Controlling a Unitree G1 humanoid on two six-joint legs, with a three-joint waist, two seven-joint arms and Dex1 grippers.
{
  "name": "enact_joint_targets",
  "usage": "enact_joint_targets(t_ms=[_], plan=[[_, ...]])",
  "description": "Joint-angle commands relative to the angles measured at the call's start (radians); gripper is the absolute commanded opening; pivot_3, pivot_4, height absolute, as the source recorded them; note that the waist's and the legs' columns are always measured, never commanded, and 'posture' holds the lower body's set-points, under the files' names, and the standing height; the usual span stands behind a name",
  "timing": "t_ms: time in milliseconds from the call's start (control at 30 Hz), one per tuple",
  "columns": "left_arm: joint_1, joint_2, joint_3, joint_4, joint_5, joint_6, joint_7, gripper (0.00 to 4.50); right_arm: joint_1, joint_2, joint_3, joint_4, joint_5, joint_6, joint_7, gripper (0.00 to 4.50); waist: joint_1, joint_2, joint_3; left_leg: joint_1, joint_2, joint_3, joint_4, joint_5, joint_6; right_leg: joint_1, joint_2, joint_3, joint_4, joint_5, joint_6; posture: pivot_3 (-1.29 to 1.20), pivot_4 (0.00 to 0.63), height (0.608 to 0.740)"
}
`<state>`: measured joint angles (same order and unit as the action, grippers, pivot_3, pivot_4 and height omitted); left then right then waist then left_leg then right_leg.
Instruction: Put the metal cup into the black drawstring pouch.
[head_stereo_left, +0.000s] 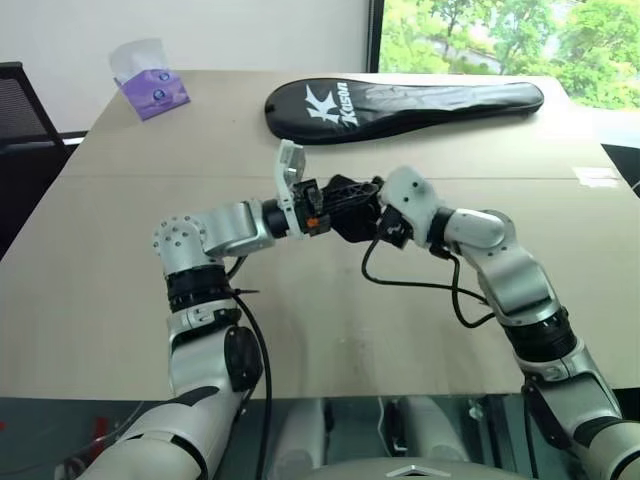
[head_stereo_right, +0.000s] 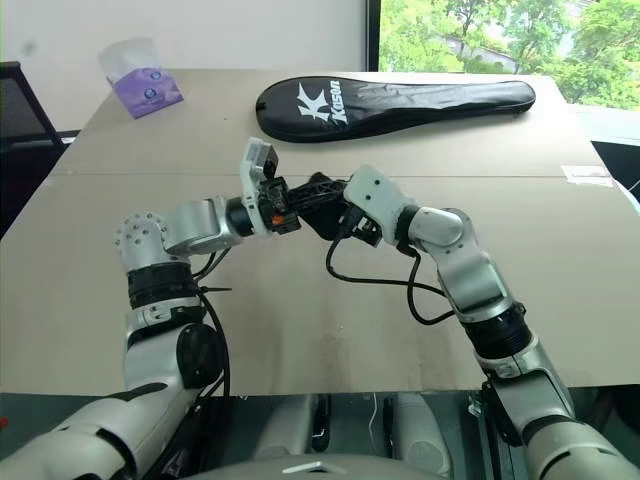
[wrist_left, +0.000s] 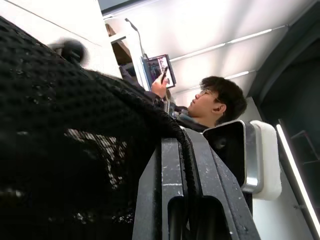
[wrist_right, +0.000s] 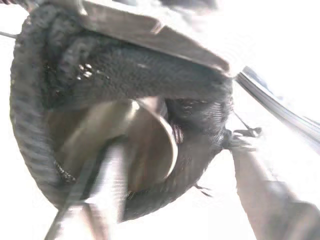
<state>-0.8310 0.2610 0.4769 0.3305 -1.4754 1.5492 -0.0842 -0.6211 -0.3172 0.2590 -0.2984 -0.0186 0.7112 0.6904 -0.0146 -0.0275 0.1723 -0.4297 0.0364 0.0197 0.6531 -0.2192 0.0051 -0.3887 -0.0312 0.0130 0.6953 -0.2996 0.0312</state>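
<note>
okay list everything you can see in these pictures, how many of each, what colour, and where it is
black drawstring pouch: one, matte black, held up over the table between the two grippers.
metal cup: one, shiny silver, inside the pouch's open mouth.
racket cover: one, black with white lettering, lying at the table's far side.
tissue pack: one, purple with white tissue sticking out, far left corner of the table.
table: one, tan.
chair: one, black, left of the table.
person: one, dark hair, beyond the pouch in the left wrist view.
left gripper: one, black fingers, shut on the pouch.
right gripper: one, black fingers, at the pouch's mouth.
</note>
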Motion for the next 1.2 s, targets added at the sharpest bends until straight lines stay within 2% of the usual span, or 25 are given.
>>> enact_joint_targets(t_ms=[33,167,300,367,433,500,567,667,833,967,1200], plan=[[0.043,0.027,-0.007,-0.052,0.031,-0.084,-0.136,0.0,0.01,-0.018,-0.102,-0.192,0.116,0.156,0.019,4.26,0.0,0.0,0.0,0.0,0.0,0.0,0.0,0.0,0.0,0.0,0.0,0.0,0.0,0.0,0.0,0.0,0.15,0.74],[0.107,0.074,-0.064,-0.148,0.134,-0.187,-0.29,0.0,0.062,-0.056,-0.228,-0.341,0.265,0.304,0.047,4.26,0.003,0.0,0.0,-0.001,0.0,0.0,0.0,0.0,0.0,0.0,0.0,0.0,-0.001,0.0,0.0,0.0,0.15,0.74],[0.137,0.126,-0.105,-0.186,0.196,-0.237,-0.397,0.0,0.147,-0.053,-0.365,-0.425,0.354,0.37,0.008,4.26,0.005,0.0,0.0,-0.001,0.0,0.0,-0.001,0.0,0.0,0.001,0.0,0.0,-0.001,0.0,0.0,0.0,0.15,0.74],[0.147,0.153,-0.121,-0.201,0.223,-0.264,-0.46,0.0,0.182,-0.056,-0.384,-0.429,0.364,0.358,-0.027,4.26,0.002,0.0,0.0,0.0,0.0,0.0,-0.001,0.0,0.0,0.0,0.0,0.001,-0.001,0.0,0.0,0.0,0.15,0.74],[0.15,0.179,-0.129,-0.2,0.241,-0.277,-0.504,0.0,0.218,-0.094,-0.342,-0.408,0.322,0.308,-0.059,4.26,0.0,0.0,0.0,0.0,0.0,0.001,-0.001,0.0,0.001,0.0,0.0,0.001,-0.001,0.0,0.0,0.0,0.15,0.74],[0.153,0.216,-0.142,-0.196,0.256,-0.272,-0.551,0.0,0.262,-0.156,-0.24,-0.347,0.23,0.213,-0.09,4.26,-0.001,0.0,0.0,0.0,0.0,0.001,-0.001,0.0,0.001,0.0,0.001,0.001,-0.001,0.0,0.0,0.0,0.15,0.74],[0.164,0.259,-0.181,-0.211,0.306,-0.295,-0.617,0.0,0.294,-0.163,-0.162,-0.256,0.178,0.116,-0.115,4.26,-0.002,0.0,0.0,0.0,0.0,0.001,-0.001,0.0,0.001,0.0,0.005,0.002,-0.001,-0.001,0.0,0.0,0.15,0.74],[0.207,0.322,-0.276,-0.277,0.401,-0.378,-0.757,0.0,0.311,-0.115,-0.095,-0.104,0.137,-0.033,-0.143,4.26,-0.003,0.001,0.001,0.0,0.0,0.002,-0.001,0.0,0.001,0.0,0.006,0.003,-0.001,-0.001,0.0,0.0,0.15,0.74],[0.238,0.358,-0.326,-0.31,0.452,-0.411,-0.842,0.0,0.314,0.035,-0.012,0.167,0.104,-0.273,-0.177,4.26,-0.003,0.001,0.001,0.0,0.001,0.001,-0.001,0.0,0.001,-0.001,0.006,0.003,-0.001,-0.001,0.0,0.0,0.15,0.74],[0.269,0.383,-0.327,-0.349,0.458,-0.408,-0.87,0.0,0.278,0.121,0.025,0.298,0.073,-0.386,-0.193,4.26,-0.013,0.0,0.0,0.0,0.001,0.003,-0.002,0.0,0.001,-0.002,0.006,0.004,-0.001,0.0,0.0,0.0,0.15,0.74],[0.301,0.427,-0.32,-0.383,0.469,-0.403,-0.892,0.0,0.188,0.221,0.013,0.513,0.021,-0.549,-0.268,4.26,-0.021,0.0,0.0,0.0,0.001,0.002,-0.001,0.0,0.001,-0.002,0.006,0.004,0.0,0.0,0.0,0.0,0.15,0.74]])
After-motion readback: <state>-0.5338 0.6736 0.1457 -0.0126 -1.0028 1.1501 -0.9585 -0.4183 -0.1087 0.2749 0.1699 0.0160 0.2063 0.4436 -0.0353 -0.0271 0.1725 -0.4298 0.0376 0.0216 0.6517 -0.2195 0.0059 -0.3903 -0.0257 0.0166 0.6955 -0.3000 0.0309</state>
